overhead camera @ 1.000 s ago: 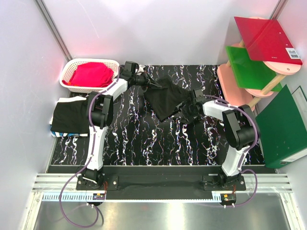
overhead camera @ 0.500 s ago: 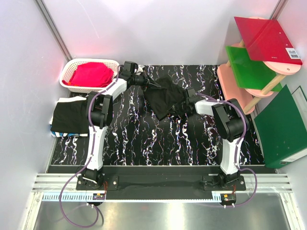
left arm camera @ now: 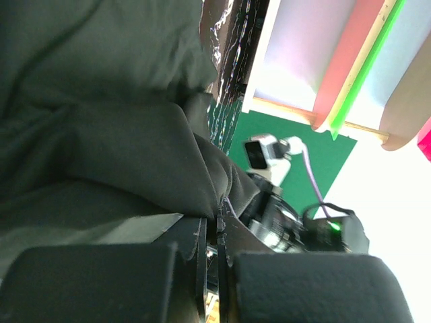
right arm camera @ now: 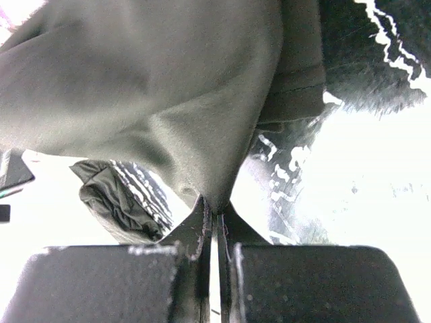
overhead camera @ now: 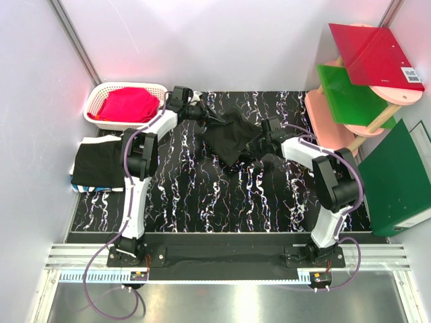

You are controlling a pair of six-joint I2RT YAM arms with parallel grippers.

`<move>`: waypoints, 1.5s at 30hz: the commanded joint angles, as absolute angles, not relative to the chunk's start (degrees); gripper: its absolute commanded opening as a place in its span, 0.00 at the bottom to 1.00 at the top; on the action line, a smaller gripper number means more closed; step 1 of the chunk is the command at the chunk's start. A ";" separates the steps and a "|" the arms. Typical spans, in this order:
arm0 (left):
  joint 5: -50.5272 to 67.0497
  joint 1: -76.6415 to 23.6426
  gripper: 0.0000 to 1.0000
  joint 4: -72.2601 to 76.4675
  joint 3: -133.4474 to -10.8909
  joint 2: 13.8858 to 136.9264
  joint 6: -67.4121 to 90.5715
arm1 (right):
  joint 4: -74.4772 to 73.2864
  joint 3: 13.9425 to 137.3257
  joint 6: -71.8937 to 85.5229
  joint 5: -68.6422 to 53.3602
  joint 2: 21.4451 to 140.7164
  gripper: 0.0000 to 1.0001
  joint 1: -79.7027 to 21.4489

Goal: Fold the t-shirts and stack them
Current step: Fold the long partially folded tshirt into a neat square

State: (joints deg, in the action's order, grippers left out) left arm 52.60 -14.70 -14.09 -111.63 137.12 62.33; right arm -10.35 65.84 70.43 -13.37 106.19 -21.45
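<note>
A crumpled black t-shirt [overhead camera: 230, 136] hangs over the back middle of the black marbled table [overhead camera: 202, 195], stretched between both grippers. My left gripper [overhead camera: 205, 114] is shut on its far left edge; in the left wrist view the cloth [left arm camera: 101, 121] bunches into the closed fingertips [left arm camera: 217, 217]. My right gripper [overhead camera: 258, 142] is shut on the shirt's right edge; in the right wrist view the fabric [right arm camera: 155, 87] narrows into the pinched tips [right arm camera: 217, 210]. A folded black t-shirt [overhead camera: 100, 165] lies at the table's left edge, with pale stripes showing beneath it.
A white basket [overhead camera: 101, 95] holding a red garment [overhead camera: 129, 104] stands at the back left. On the right, a pink shelf rack [overhead camera: 323, 114] carries a green folder [overhead camera: 350, 94] and a red folder [overhead camera: 374, 54]. A dark green binder [overhead camera: 397, 178] leans nearby.
My right gripper has shut on the shirt's right edge and shifted a little toward the back. The left gripper has kept its hold and place.
</note>
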 commanded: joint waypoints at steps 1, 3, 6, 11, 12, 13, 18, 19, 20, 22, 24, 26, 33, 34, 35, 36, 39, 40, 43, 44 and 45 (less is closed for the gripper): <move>54.14 -13.89 0.00 -12.83 -113.91 136.76 61.52 | -15.29 68.55 66.72 -10.20 101.60 0.00 -22.06; 54.05 -13.80 0.00 -12.83 -114.08 136.58 61.52 | -16.51 69.95 65.40 -9.50 101.60 0.01 -22.06; 53.79 -13.62 0.00 -12.92 -114.43 136.50 61.70 | -18.28 71.27 63.73 -8.09 101.60 0.01 -22.06; 53.61 -13.45 0.00 -12.75 -115.22 136.32 62.14 | -20.03 72.42 62.23 -9.91 103.09 0.07 -21.89; 53.79 -13.36 0.00 -12.83 -115.57 136.41 62.14 | -20.56 73.20 61.97 -10.80 103.88 0.11 -21.88; 53.70 -13.36 0.00 -12.83 -115.58 136.41 62.23 | -21.18 73.47 61.96 -11.51 105.28 0.39 -21.88; 54.05 -13.27 0.00 -12.57 -115.40 136.23 62.23 | -22.06 72.60 62.31 -12.48 107.05 0.65 -21.88; 53.97 -13.27 0.00 -12.57 -115.31 136.14 62.23 | -22.06 72.42 62.31 -12.48 107.22 0.65 -21.88; 54.05 -13.27 0.00 -12.48 -115.14 136.14 62.23 | -22.15 71.99 62.23 -12.39 107.31 0.65 -21.97; 54.14 -13.18 0.00 -12.48 -115.14 136.23 62.14 | -22.15 71.46 62.40 -12.22 107.67 0.65 -21.88; 54.05 -13.18 0.00 -12.48 -115.05 136.23 62.14 | -22.06 70.84 62.75 -12.13 108.19 0.65 -21.88; 54.23 -13.18 0.00 -12.48 -114.96 136.23 62.14 | -22.15 70.23 63.02 -11.95 108.37 0.64 -21.88; 54.32 -13.10 0.00 -12.39 -114.26 136.14 61.96 | -21.80 72.07 62.49 -10.55 110.21 0.61 -21.88; 54.32 -13.10 0.00 -12.39 -114.00 136.14 61.96 | -21.62 72.42 62.49 -10.72 110.56 0.60 -21.88; 54.32 -13.10 0.00 -12.39 -113.99 136.23 61.96 | -21.45 73.03 62.66 -10.64 110.91 0.58 -21.88; 54.23 -13.10 0.00 -12.39 -113.82 136.14 61.96 | -21.10 73.21 62.67 -10.55 111.00 0.55 -21.88; 54.32 -13.10 0.00 -12.48 -113.73 136.23 61.87 | -20.48 73.91 62.75 -10.28 111.79 0.51 -21.97; 54.32 -13.10 0.00 -12.39 -113.82 136.32 61.96 | -20.13 74.44 62.75 -10.37 112.14 0.50 -21.89; 54.49 -13.10 0.00 -12.57 -113.64 136.23 61.96 | -19.69 75.41 62.93 -11.51 113.11 0.49 -21.88; 54.49 -13.10 0.00 -12.48 -113.64 136.23 61.96 | -19.69 75.58 63.02 -11.60 113.03 0.49 -21.88; 54.67 -13.10 0.00 -12.57 -113.64 136.32 61.96 | -19.69 75.76 63.10 -11.86 112.85 0.49 -21.88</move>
